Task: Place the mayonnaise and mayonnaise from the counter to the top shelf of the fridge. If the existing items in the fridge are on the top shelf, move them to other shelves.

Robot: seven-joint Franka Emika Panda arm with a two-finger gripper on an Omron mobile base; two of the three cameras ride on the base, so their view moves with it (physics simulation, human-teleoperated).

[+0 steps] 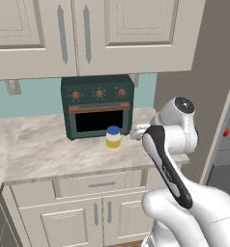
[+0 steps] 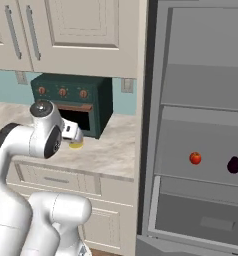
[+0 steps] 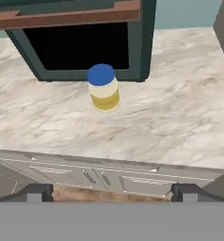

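One mayonnaise jar (image 1: 113, 137) with a blue lid stands upright on the counter (image 1: 49, 149), just in front of the toaster oven door. The hand view has the mayonnaise jar (image 3: 103, 88) above centre, beyond the counter's front edge. My gripper (image 3: 111, 192) is open with nothing between its fingertips, well short of the jar. The fridge (image 2: 156, 150) stands open at the right. Its top shelf (image 2: 206, 87) is bare. On the shelf under it sit the existing items, a red-orange fruit (image 2: 195, 158) and a dark purple one (image 2: 233, 164).
A dark green toaster oven (image 1: 97, 106) stands at the back of the counter under cream wall cabinets (image 1: 88, 34). A boxy grey drawer (image 2: 206, 215) fills the fridge's lower part. The counter stretches bare to the jar's left and right.
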